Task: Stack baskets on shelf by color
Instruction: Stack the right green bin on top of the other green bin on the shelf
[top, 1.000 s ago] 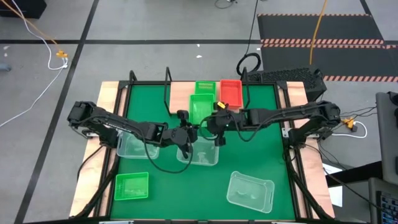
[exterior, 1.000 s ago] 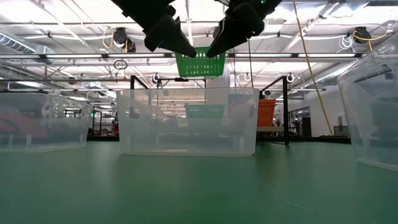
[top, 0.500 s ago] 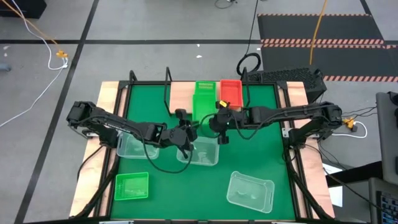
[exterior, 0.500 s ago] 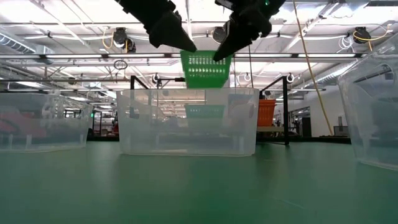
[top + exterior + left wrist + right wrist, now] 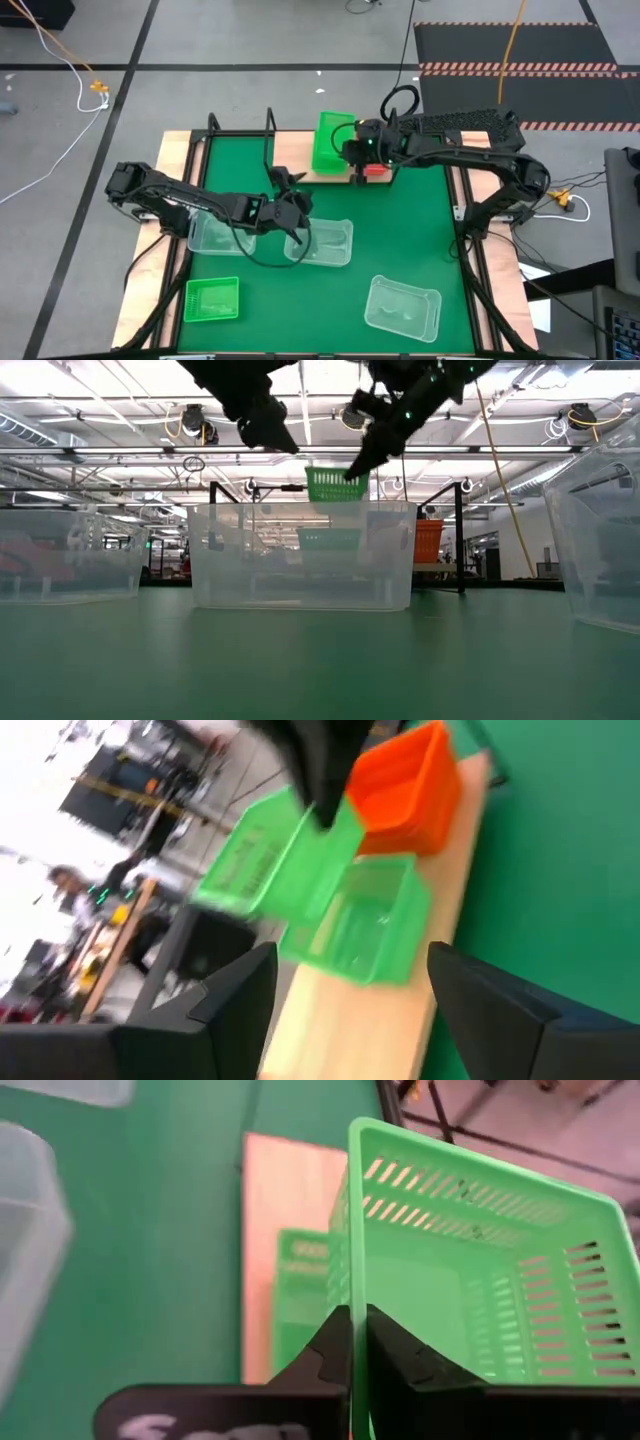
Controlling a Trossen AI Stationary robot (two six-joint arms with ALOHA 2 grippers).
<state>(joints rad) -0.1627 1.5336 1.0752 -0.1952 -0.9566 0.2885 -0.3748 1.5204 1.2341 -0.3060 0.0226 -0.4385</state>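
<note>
The right gripper (image 5: 352, 1342) is pinching the slotted rim of a green basket (image 5: 470, 1290), tilting it above the light-wood shelf (image 5: 300, 152); the red basket (image 5: 374, 169) there is showing mostly hidden; the left gripper (image 5: 288, 200) is hanging wide over a clear basket (image 5: 328, 243).

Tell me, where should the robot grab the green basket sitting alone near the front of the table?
Probably one thin side wall of the green basket, from straight above. It sits upright, open side up, with clear mat around it, so one finger could slip inside and one outside the rim.
</note>
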